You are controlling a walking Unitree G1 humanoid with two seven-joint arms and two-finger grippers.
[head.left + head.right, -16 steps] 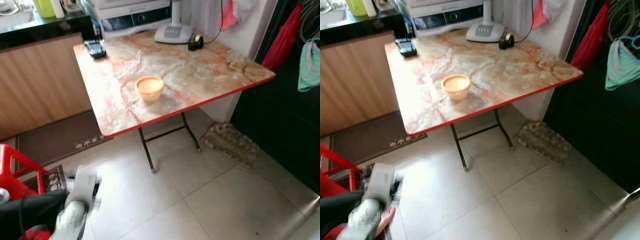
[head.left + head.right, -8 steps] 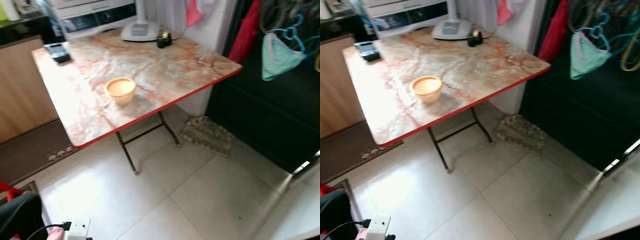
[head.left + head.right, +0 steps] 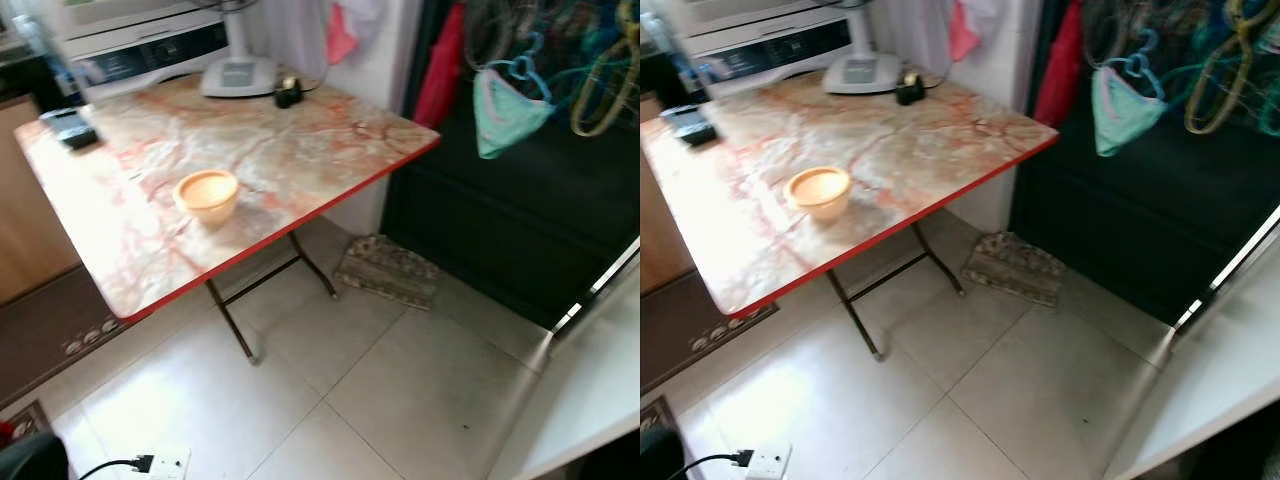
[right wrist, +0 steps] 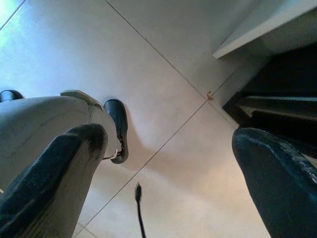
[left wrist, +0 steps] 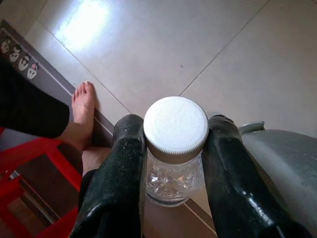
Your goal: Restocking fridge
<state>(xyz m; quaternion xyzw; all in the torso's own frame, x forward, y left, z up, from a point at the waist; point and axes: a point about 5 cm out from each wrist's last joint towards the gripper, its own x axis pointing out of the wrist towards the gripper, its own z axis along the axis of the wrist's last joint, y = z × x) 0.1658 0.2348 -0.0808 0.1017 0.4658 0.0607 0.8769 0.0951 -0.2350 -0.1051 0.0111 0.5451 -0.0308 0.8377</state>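
Two fingers of the left gripper (image 5: 174, 163) clamp a white-lidded jar (image 5: 175, 148) above the floor (image 5: 198, 44). Right gripper (image 4: 163, 168) hangs wide, holding nothing

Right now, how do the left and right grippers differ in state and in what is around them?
The left gripper is shut on a clear jar with a white lid; the right gripper is open and holds nothing. Beside the left gripper a person's bare foot stands on the floor; beside the right one lies a white panel edge. Both have black fingers and hang low over pale floor tiles.
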